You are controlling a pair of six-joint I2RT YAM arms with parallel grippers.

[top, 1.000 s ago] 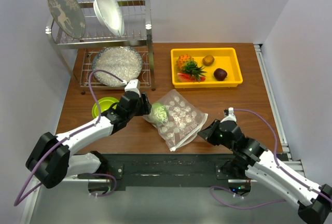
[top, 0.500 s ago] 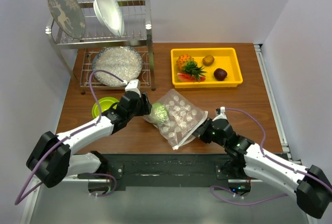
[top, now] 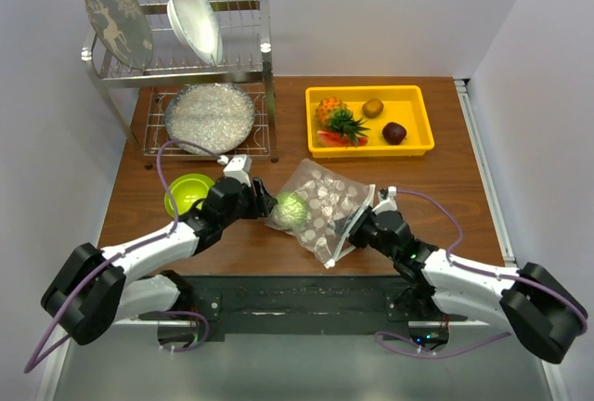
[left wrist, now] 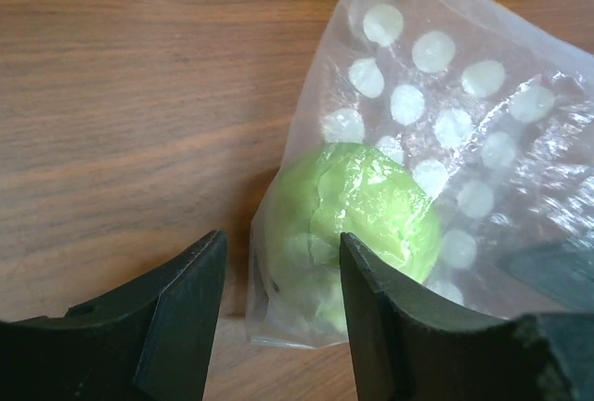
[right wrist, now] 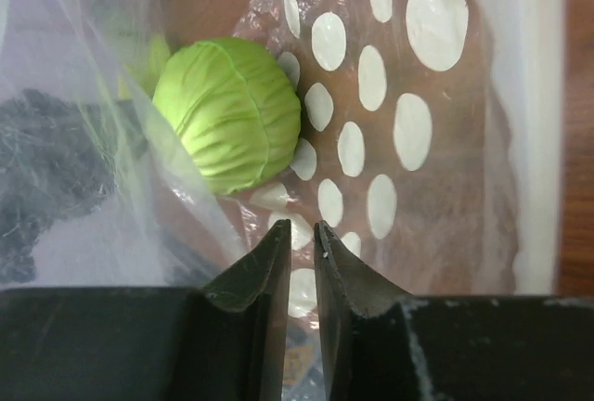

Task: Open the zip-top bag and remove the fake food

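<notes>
Both arms angled inward; left pincer (left wrist: 280, 248) jaws wide apart; right pincer (right wrist: 302, 234) jaws nearly together, thin slit.

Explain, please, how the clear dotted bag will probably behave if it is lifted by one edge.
The bag will probably go limp and sag, because its film looks thin and wrinkled. It seems light, so the green ball inside would likely roll or slide to the lowest corner. The glossy film may also slip out of a loose pinch.
</notes>
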